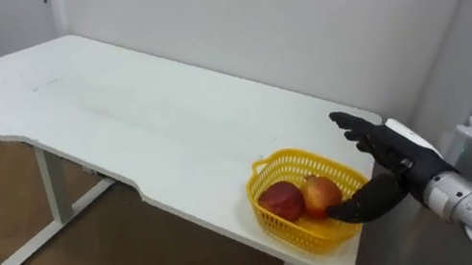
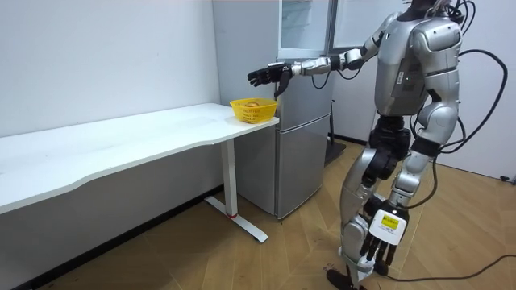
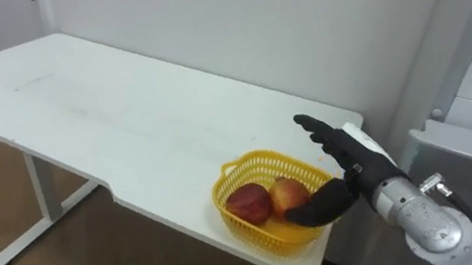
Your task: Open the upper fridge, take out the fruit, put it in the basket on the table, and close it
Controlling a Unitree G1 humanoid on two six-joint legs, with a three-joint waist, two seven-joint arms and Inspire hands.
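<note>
Right at the end of the white table (image 1: 116, 115) nearest the fridge (image 2: 302, 145) sits a yellow mesh basket (image 1: 282, 227). It holds a dark red apple (image 1: 280, 201) and a red-and-yellow apple (image 1: 322, 193) side by side; whatever lies beneath them is hidden by the basket's wall. The right hand (image 1: 396, 158) hovers just beside and slightly above the basket on its fridge side, fingers straight and spread, holding nothing. Its thumb angles down across the basket's rim, and whether it touches the rim cannot be told. In the room view the robot stands upright on the wooden floor (image 2: 266, 258) in front of the grey fridge, its right arm stretched out level over the table corner. The left hand (image 2: 377, 244) hangs low beside its leg, too small there to tell whether it is spread or closed. The fridge's upper section is cut off by the room view's top edge, and its contents cannot be made out.
</note>
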